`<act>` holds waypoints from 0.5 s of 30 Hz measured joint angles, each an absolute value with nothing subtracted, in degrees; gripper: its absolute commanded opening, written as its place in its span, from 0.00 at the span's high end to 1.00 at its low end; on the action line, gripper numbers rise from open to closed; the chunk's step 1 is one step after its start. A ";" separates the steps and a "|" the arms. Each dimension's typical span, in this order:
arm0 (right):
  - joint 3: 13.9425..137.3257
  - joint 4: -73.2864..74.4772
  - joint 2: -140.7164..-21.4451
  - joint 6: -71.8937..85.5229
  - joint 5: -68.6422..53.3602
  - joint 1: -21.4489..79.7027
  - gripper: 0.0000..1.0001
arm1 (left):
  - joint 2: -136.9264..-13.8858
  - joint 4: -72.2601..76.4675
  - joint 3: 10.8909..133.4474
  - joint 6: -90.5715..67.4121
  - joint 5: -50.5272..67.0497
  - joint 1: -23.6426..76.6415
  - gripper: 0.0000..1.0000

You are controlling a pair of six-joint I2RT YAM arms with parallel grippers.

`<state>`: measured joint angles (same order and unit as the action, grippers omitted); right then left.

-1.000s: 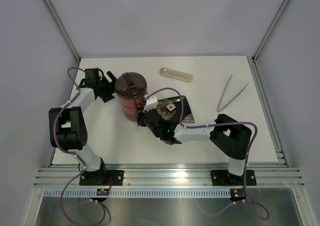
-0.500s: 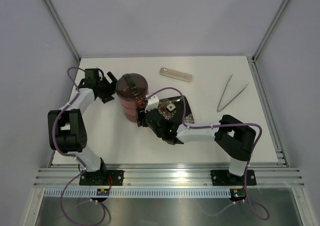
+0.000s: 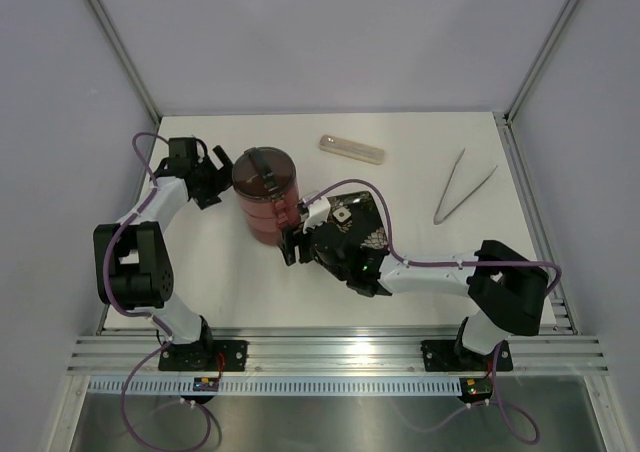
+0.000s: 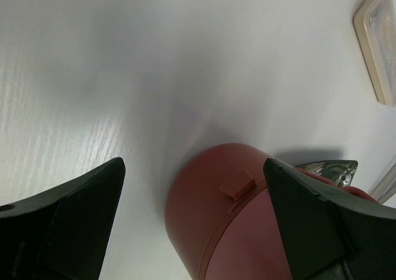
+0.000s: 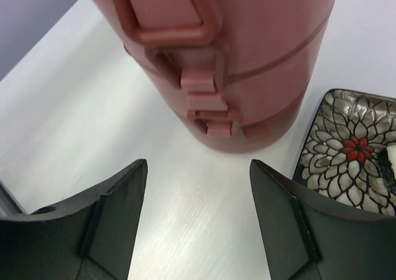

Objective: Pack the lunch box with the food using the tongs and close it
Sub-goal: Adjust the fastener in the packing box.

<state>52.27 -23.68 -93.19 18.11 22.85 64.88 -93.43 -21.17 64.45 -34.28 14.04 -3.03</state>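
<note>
The lunch box (image 3: pixel 266 194) stands stacked and closed, dusty-red with a dark top lid; its side latch (image 5: pixel 187 49) faces the right wrist camera. My left gripper (image 3: pixel 221 177) is open at the box's left side, its fingers (image 4: pixel 68 227) wide on either side of the red wall (image 4: pixel 216 230) without touching it. My right gripper (image 3: pixel 291 238) is open just near-right of the box, with bare table between its fingers (image 5: pixel 117 212). The tongs (image 3: pixel 463 187) lie at the far right of the table. A white piece of food shows on the black flower-patterned plate.
The black flower-patterned plate (image 3: pixel 352 224) sits right of the box, partly under my right arm, and shows again (image 5: pixel 346 145) beside the right fingers. A long translucent case (image 3: pixel 351 149) lies behind the box. Frame posts stand at the far corners.
My right gripper has opened and drawn back from the lunch box toward the near side, its elbow swinging right. The left gripper opened slightly wider.
</note>
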 measured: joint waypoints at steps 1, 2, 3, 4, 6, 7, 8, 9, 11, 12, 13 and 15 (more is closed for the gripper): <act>51.42 -23.79 -92.51 17.91 22.17 64.90 0.25 | -93.43 -21.45 64.45 -34.15 13.54 -2.98 0.01; 50.22 -23.92 -91.70 17.69 21.28 64.90 0.25 | -93.43 -21.54 64.45 -34.02 13.08 -2.94 0.01; 49.43 -24.10 -91.33 17.61 20.67 64.90 0.25 | -93.38 -21.56 64.45 -33.98 12.71 -2.92 0.01; 48.53 -24.16 -90.96 17.58 19.97 64.90 0.24 | -93.34 -21.61 64.45 -34.02 12.21 -2.85 0.01; 47.59 -23.64 -90.76 17.67 19.25 64.93 0.23 | -93.21 -21.69 64.45 -34.13 11.66 -2.74 0.01; 47.53 -23.20 -90.76 17.78 18.90 64.93 0.22 | -93.06 -21.74 64.45 -34.28 11.46 -2.70 0.01; 47.53 -23.07 -90.76 17.89 18.76 64.93 0.21 | -92.90 -21.71 64.38 -34.39 11.29 -2.59 0.01; 47.53 -23.16 -90.76 18.00 18.72 64.93 0.20 | -92.64 -21.47 64.18 -34.50 10.96 -2.46 0.01; 47.59 -23.09 -90.85 18.04 18.74 64.93 0.18 | -92.23 -21.34 63.86 -34.61 10.17 -2.09 0.01; 47.81 -23.07 -91.09 18.02 18.76 64.93 0.17 | -92.07 -20.91 63.59 -34.68 9.82 -1.93 0.01; 48.12 -23.03 -91.39 18.00 18.79 64.93 0.16 | -91.98 -20.64 63.33 -34.83 9.41 -1.80 0.01; 49.36 -23.00 -92.66 17.96 18.79 64.93 0.16 | -91.98 -20.29 63.02 -35.03 8.80 -1.61 0.01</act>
<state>49.36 -23.00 -92.66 17.96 18.79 64.93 -91.98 -20.29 63.02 -35.03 8.80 -1.61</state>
